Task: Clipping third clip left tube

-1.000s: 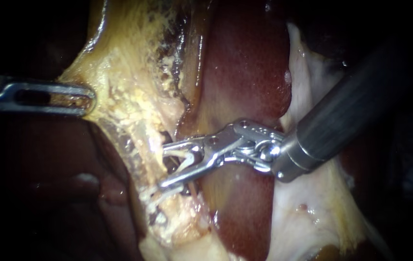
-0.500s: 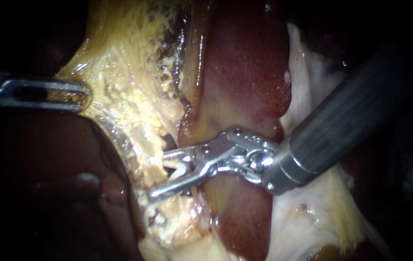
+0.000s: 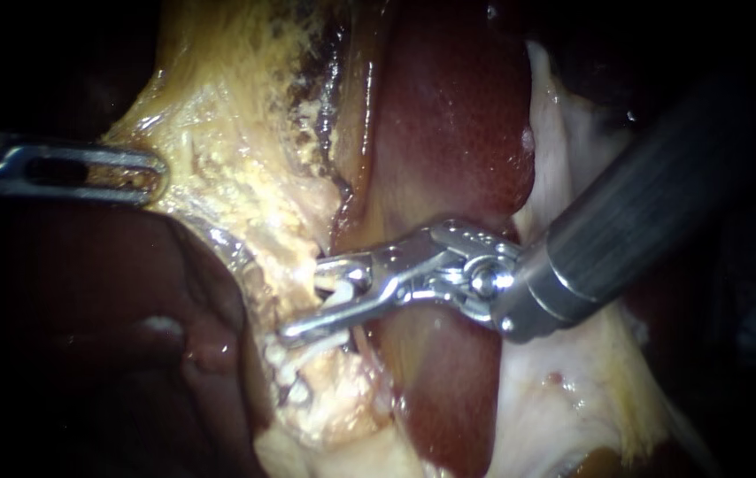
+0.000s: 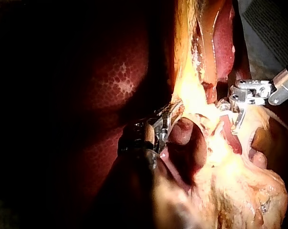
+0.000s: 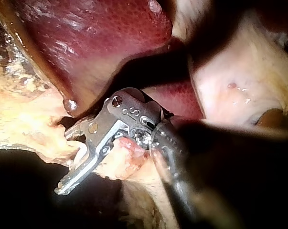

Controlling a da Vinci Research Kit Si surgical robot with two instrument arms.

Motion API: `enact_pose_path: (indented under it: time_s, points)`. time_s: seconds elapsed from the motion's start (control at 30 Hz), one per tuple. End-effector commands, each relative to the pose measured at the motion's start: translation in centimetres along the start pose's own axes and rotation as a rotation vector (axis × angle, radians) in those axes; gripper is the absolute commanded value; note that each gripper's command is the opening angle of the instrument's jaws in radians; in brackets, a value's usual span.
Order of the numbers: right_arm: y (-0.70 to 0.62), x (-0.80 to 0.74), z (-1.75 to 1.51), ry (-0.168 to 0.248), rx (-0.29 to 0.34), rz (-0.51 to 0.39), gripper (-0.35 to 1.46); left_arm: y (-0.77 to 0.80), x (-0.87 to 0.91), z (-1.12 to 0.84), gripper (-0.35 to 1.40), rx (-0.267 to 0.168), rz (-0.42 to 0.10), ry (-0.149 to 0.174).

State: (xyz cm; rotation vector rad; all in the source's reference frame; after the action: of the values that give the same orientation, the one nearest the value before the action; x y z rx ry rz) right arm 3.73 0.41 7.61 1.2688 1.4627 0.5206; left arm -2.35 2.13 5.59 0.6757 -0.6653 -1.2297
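**2 instruments on the tissue, 1 clip carried at the tube**

At far left, our left instrument (image 3: pixel 158 174) comes in level. Its jaws are clamped on the edge of the yellow fatty tissue (image 3: pixel 236 150), which stretches into a peak toward them. The left wrist view shows the same grip: our left instrument (image 4: pixel 166 119) pinches the yellow sheet, and our right instrument (image 4: pixel 232 119) is apart from it on the sheet's far side.

Moving right, the tube (image 3: pixel 232 252) shows as a glistening band along the lower border of the fatty tissue, slanting down toward the right instrument's jaws. We cannot tell how much of it lies between them, because fat covers it there. Just below the lower jaw, placed clips (image 3: pixel 283 361) sit white on the same strand.

Next comes our right instrument (image 3: pixel 303 301). Its 2 jaws stand wide apart, and the white clip (image 3: pixel 338 288) is seated between them, touched by both. In the right wrist view the jaws (image 5: pixel 65 162) straddle the rim of the fat, with the clip (image 5: pixel 80 152) bent between them.

Behind the jaws rises the dark red liver (image 3: pixel 449 133). The grey shaft (image 3: pixel 644 204) enters from the upper right, crossing pale tissue (image 3: pixel 564 398).
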Motion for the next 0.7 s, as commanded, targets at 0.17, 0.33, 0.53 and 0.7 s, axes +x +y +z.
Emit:
enact_pose_path:
  time_s: [0.17,0.33,0.53,0.7]
  points:
    - [0.14,-0.04,-0.09,-0.003,-0.008,-0.002,0.52,-0.01,0.0,-0.01,-0.35,0.0,0.0,0.0]
    - [0.31,-0.24,-0.14,-0.08,0.048,0.043,0.55,-0.05,-0.01,-0.03,-0.35,0.0,-0.002,0.001]
    - [0.42,-0.47,-0.07,-0.129,0.011,0.057,0.58,-0.11,0.0,-0.03,-0.35,-0.002,-0.005,-0.001]
    - [0.39,-0.47,-0.03,-0.13,0.007,0.057,0.59,-0.11,0.0,-0.03,-0.35,-0.002,-0.005,-0.001]
